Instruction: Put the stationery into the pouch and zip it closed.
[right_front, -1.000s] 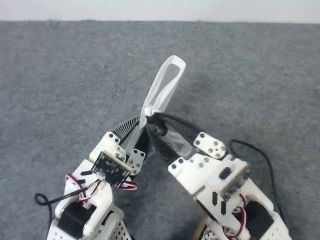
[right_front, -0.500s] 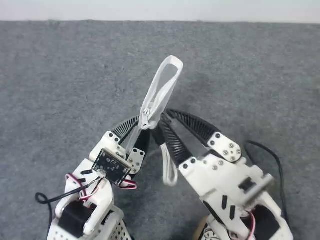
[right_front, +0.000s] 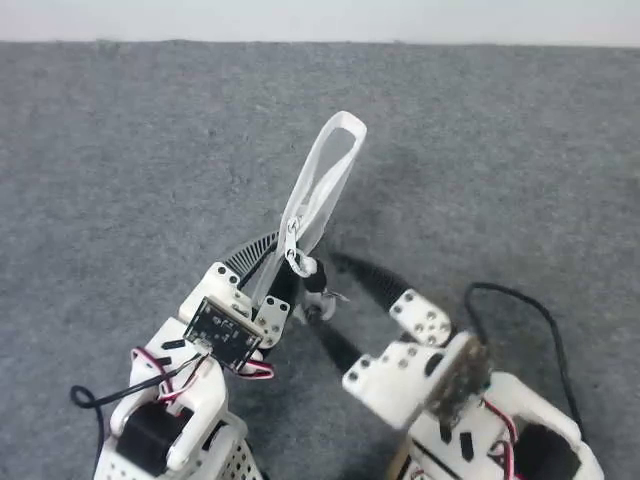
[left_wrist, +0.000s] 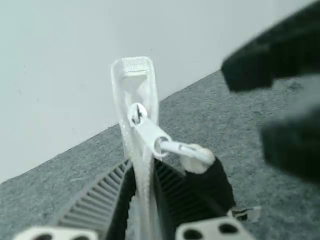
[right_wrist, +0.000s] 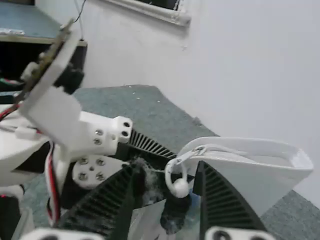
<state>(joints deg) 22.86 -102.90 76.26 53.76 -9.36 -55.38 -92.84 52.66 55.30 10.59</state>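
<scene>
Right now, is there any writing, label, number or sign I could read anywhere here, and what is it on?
No text can be read here.
The pouch: plain white, with no print or label showing.
The circuit board on the left arm: a few tiny pale marks, too small to read.
The grey table and the wall behind it: no signs or writing.

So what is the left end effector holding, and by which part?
The translucent white mesh pouch, pinched at its lower end, just below the zip slider, by the left end effector.
</scene>
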